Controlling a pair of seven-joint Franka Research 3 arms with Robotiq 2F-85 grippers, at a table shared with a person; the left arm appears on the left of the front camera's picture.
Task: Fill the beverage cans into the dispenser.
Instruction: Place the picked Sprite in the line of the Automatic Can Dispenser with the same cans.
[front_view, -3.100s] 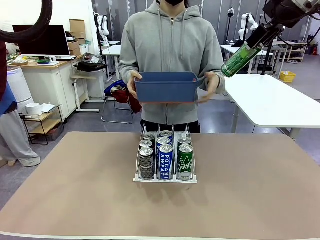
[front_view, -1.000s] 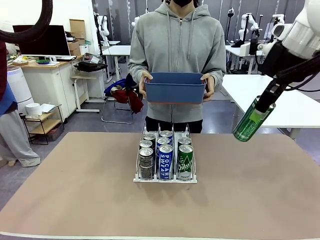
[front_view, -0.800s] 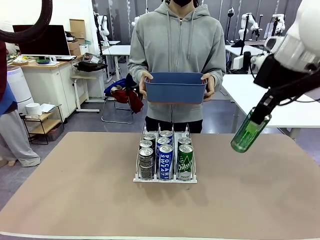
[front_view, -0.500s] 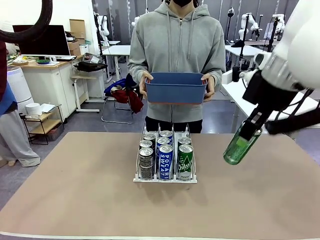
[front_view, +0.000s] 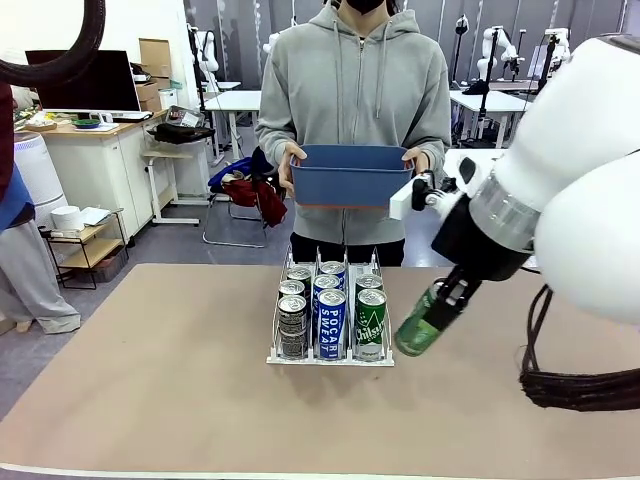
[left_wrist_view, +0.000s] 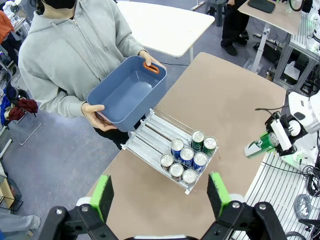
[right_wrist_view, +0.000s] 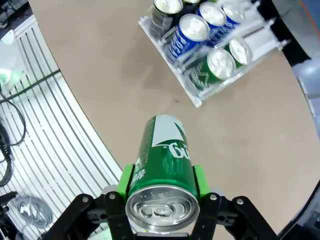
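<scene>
My right gripper (front_view: 446, 296) is shut on a green beverage can (front_view: 421, 323), held tilted well above the table beside the dispenser's right front corner. In the right wrist view the green can (right_wrist_view: 163, 160) sits between the green pads (right_wrist_view: 127, 181), silver top toward the camera. The dispenser (front_view: 330, 358) stands at mid-table with several beverage cans in its three lanes: dark ones (front_view: 293, 321) left, blue (front_view: 331, 318) middle, green (front_view: 371, 321) right. My left gripper (left_wrist_view: 160, 194) hangs open high above the table, looking down on the dispenser (left_wrist_view: 150, 132) and the held can (left_wrist_view: 259, 145).
A person at the far side holds a blue plastic bin (front_view: 348, 176) in both hands above the table's far edge, behind the dispenser. Bare tabletop (front_view: 150, 380) lies left of and in front of the rack. My right arm's bulk fills the right side.
My right arm has swung down and to the left with the green can, from high at the right to just beside the dispenser. The person and the bin have shifted a little to the right.
</scene>
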